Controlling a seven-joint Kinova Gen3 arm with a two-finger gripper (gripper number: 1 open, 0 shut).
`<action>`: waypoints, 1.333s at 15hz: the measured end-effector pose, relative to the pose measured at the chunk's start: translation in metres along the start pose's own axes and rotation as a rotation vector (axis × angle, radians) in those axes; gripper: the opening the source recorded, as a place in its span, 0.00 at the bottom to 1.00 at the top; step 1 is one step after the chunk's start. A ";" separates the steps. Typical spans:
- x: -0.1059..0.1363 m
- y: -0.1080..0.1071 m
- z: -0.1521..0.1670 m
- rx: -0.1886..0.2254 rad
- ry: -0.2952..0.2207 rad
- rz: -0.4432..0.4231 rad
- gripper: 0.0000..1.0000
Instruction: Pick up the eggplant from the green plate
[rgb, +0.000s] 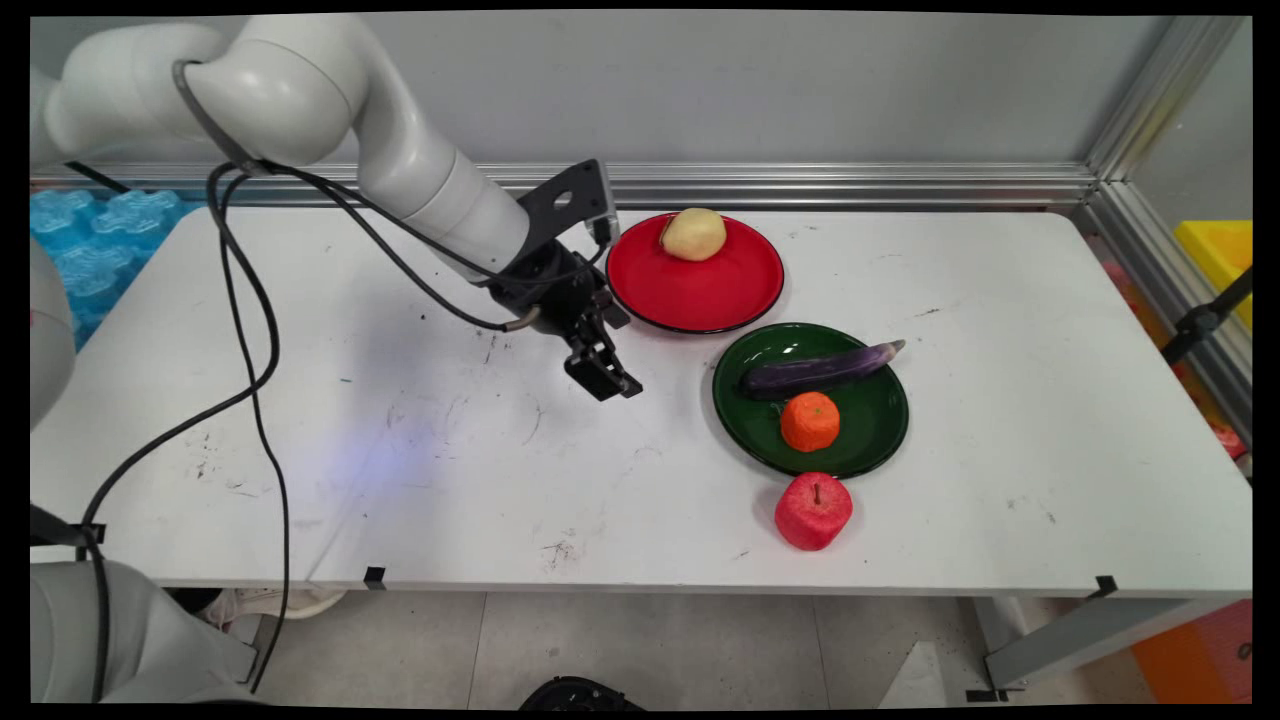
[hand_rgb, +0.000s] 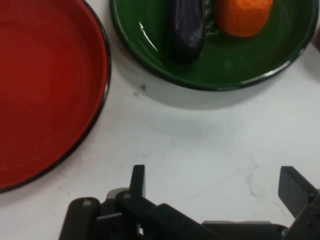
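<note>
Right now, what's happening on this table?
The white arm's black hand hangs open over bare white table, holding nothing, left of the round red plate carrying a yellow potato. A purple eggplant and an orange lie on the green plate. A red apple sits beside it.

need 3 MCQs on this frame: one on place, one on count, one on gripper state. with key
1. Where is the apple?
A. on the red plate
B. on the bare table, just near of the green plate
C. held by the gripper

2. How many things lie on the green plate?
A. none
B. two
C. four

3. How do the gripper's jaws stand?
A. open, empty
B. shut on the potato
C. shut on the eggplant

Key:
1 B: the apple sits on the table off the plate's rim.
2 B: eggplant and orange only.
3 A: the hand view shows a wide gap with bare table between; the potato rests on the red plate.
</note>
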 end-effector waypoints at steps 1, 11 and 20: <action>0.002 -0.003 0.004 0.004 0.006 0.002 1.00; 0.050 -0.024 0.044 0.027 0.110 0.015 1.00; 0.090 -0.040 0.094 0.043 0.189 0.017 1.00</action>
